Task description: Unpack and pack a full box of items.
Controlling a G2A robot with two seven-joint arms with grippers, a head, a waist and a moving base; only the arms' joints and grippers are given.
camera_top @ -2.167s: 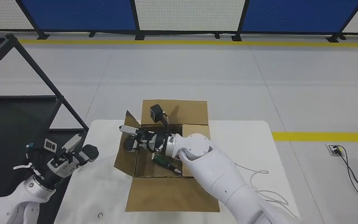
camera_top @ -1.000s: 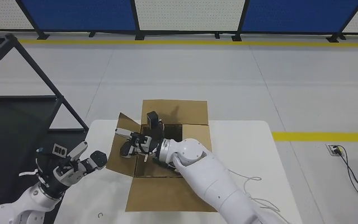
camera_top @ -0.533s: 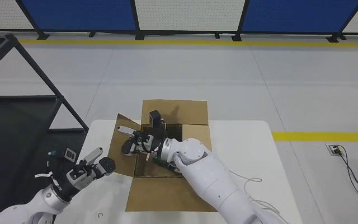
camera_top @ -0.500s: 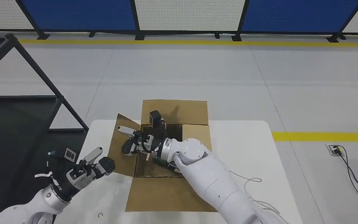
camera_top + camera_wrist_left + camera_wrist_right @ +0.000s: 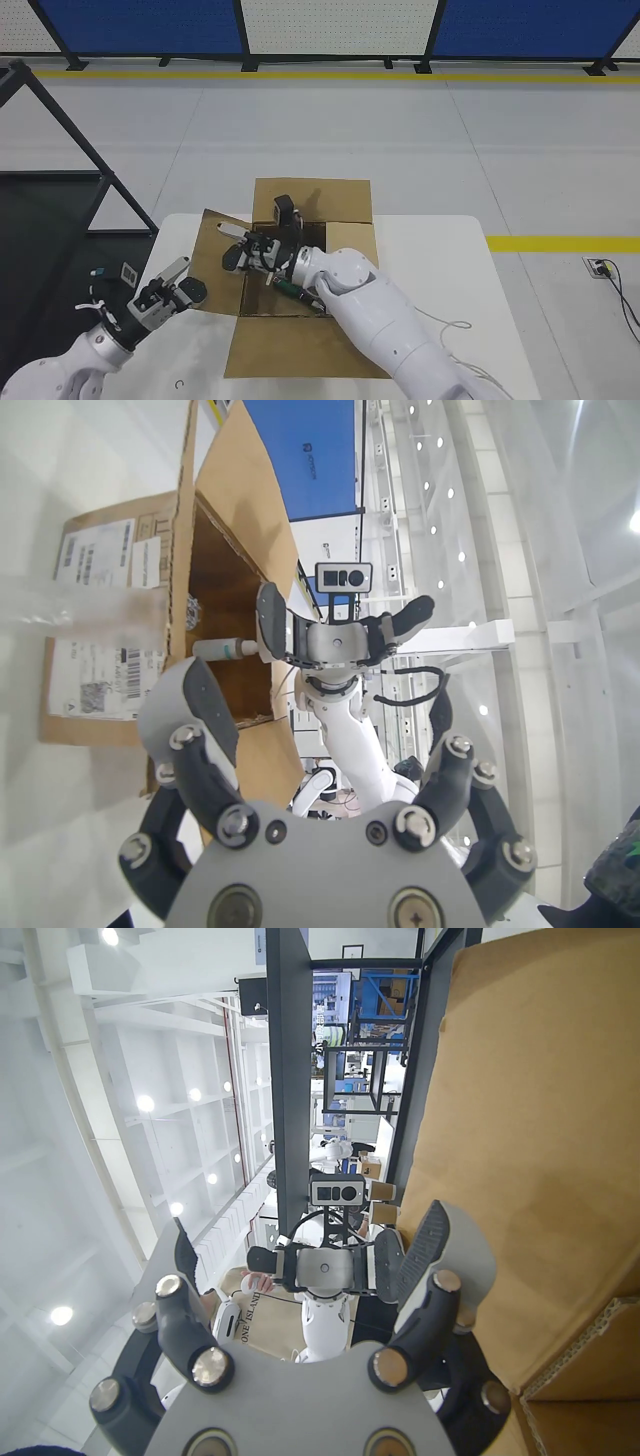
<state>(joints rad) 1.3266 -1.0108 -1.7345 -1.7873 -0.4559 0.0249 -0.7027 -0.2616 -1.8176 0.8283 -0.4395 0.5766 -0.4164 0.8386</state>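
Observation:
An open cardboard box (image 5: 345, 200) stands mid-table with its flaps spread. My right gripper (image 5: 238, 250) hovers open over the box's left flap (image 5: 212, 260); in the right wrist view the gripper (image 5: 307, 1223) has one finger (image 5: 435, 1248) close against that flap (image 5: 525, 1153). The left gripper (image 5: 185, 280) is open and empty just outside the same flap, facing the right one. From the left wrist, that gripper (image 5: 320, 695) looks into the box, where a pale bottle (image 5: 220, 648) lies. A green-tipped item (image 5: 297, 292) rests on the box floor.
The white table (image 5: 440, 260) has free room right of the box, where a thin white cable (image 5: 455, 325) lies. A small dark ring (image 5: 178, 384) sits near the front left. A black metal frame (image 5: 90, 150) stands off the left edge.
My left arm has come in from the table's left edge toward the box. The left flap has swung outward and lower while the right gripper stayed over it.

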